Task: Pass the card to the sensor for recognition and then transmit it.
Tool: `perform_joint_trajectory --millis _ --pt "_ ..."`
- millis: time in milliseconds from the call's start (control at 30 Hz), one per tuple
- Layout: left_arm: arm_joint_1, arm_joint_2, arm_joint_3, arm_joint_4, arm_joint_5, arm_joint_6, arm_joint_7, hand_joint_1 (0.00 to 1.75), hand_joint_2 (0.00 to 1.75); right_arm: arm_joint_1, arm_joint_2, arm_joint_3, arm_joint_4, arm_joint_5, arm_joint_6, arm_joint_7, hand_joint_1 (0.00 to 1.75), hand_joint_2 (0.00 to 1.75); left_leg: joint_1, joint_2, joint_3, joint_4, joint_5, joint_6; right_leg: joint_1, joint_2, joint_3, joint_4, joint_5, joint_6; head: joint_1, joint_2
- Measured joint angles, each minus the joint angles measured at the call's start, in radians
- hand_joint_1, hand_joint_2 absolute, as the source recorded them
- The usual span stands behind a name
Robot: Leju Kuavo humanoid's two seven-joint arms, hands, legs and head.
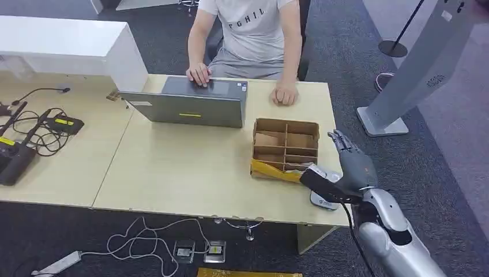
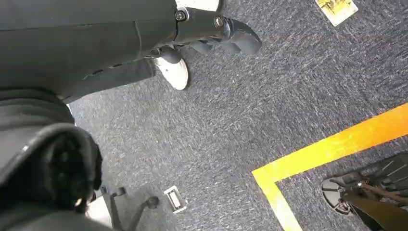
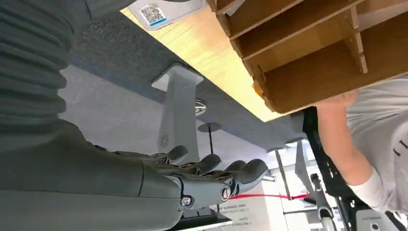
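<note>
A small white sensor (image 1: 324, 201) with a QR label lies near the table's front right edge, and the right wrist view shows its label (image 3: 158, 10). My right hand (image 1: 349, 166) hovers just above and behind it, beside the right wall of a brown cardboard divider box (image 1: 286, 145). Its fingers (image 3: 211, 168) are spread and hold nothing; its wrist camera reaches over the sensor. A yellow flat piece (image 1: 274, 171) lies along the box's front. I cannot make out a card in the box. My left hand (image 2: 202, 29) hangs over the carpet with nothing in it.
A person sits at the far side with one hand on a grey laptop and the other on the table. Cables and black devices (image 1: 34, 135) lie at the left. A grey stand (image 1: 415, 75) rises to the right of the table. Yellow tape (image 2: 332, 149) marks the carpet.
</note>
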Motion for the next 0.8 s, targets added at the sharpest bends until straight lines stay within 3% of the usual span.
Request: perform_joint_trajectory --millis 800 --pt "0.0 -0.002 0.0 0.0 -0.014 -0.003 0.002 0.0 0.0 -0.024 0.091 0.029 0.096 0.074 0.026 -0.018 0.0 1.75 0.0 0.0 0.0 0.0 0.0 0.0 0.0 0.0 0.0 0.0 0.0 0.0 0.0 0.0"
